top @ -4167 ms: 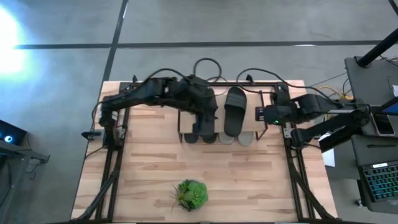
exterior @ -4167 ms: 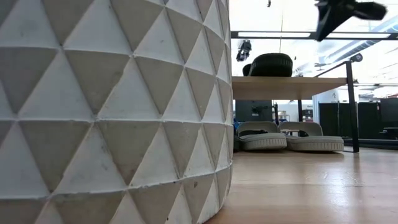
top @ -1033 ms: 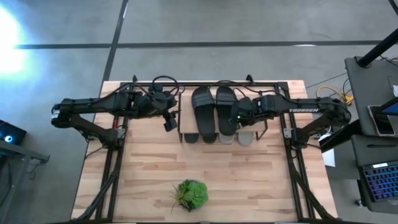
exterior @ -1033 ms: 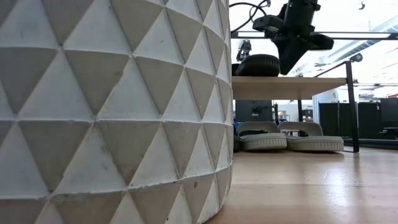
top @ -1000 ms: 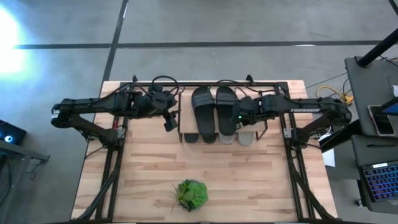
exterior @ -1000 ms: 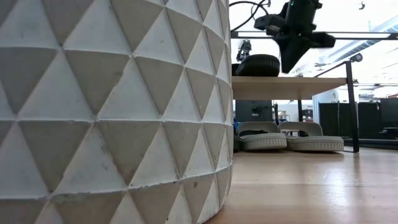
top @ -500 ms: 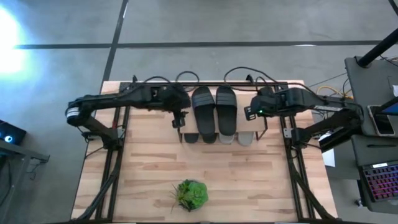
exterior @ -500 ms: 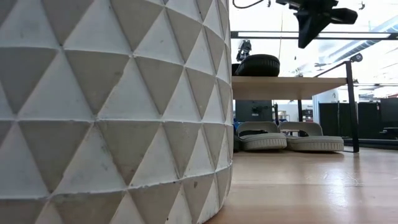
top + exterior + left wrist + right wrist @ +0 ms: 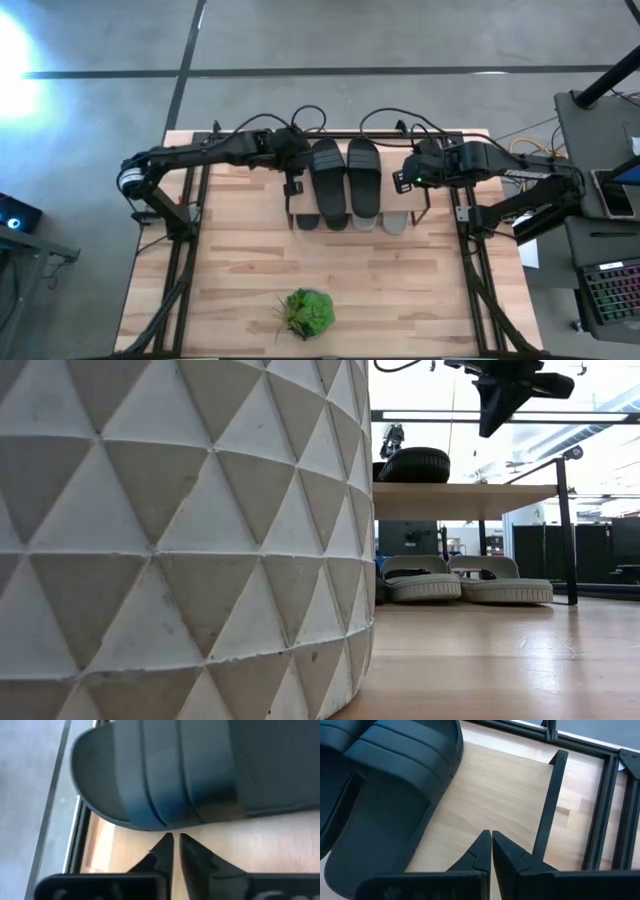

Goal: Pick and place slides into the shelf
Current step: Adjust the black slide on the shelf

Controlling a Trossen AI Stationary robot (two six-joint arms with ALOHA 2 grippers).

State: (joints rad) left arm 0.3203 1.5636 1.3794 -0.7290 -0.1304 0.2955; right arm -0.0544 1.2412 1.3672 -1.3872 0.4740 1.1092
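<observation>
Two black slides on the shelf top, both tools empty beside them.

The black slides [image 9: 345,180] lie side by side on the shelf [image 9: 400,200], pale ones [image 9: 465,585] seemingly beneath. The left tool [image 9: 293,187], fingers together, hangs just beside the nearer slide's edge; the right tool [image 9: 400,181], also pinched together on nothing, sits near the other. A sideways drift by the left tool could nudge that slide off the plank onto the worktop [image 9: 240,290].
</observation>
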